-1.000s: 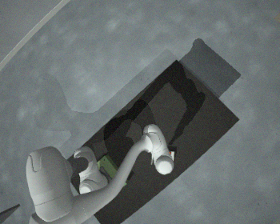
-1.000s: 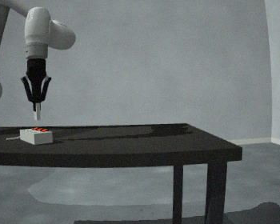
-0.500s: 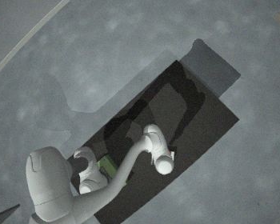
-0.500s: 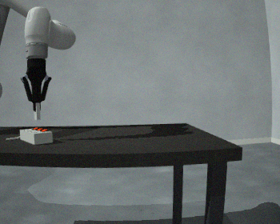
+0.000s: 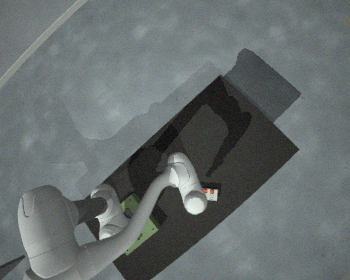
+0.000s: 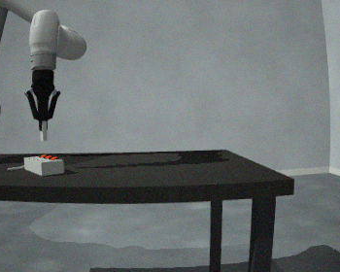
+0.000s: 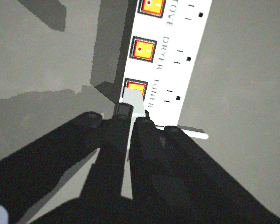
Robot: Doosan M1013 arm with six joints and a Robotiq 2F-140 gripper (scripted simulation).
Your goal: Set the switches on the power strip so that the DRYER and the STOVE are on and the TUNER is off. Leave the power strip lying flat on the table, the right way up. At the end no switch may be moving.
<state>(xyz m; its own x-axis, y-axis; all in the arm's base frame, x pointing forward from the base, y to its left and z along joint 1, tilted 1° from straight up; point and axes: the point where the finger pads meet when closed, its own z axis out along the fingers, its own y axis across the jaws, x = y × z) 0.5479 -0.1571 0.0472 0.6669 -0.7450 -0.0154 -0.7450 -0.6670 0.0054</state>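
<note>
A white power strip [image 7: 166,55] lies flat on the dark table, right way up. It also shows in the exterior view [image 6: 44,164] and the top view [image 5: 211,192]. In the wrist view it has three red-orange rocker switches: STOVE [image 7: 150,6] at the top, DRYER [image 7: 143,49] in the middle, TUNER [image 7: 133,89] nearest my fingers. All three look lit. My gripper [image 7: 130,102] is shut on a light grey stick, with its tips over the TUNER switch's near edge. In the exterior view the gripper [image 6: 44,132] hangs well above the strip, apart from it.
The strip sits near the table's left end in the exterior view, with its cord [image 6: 16,168] leading left. A green block [image 5: 139,225] lies by the robot base. The dark table [image 6: 150,170] stretches right.
</note>
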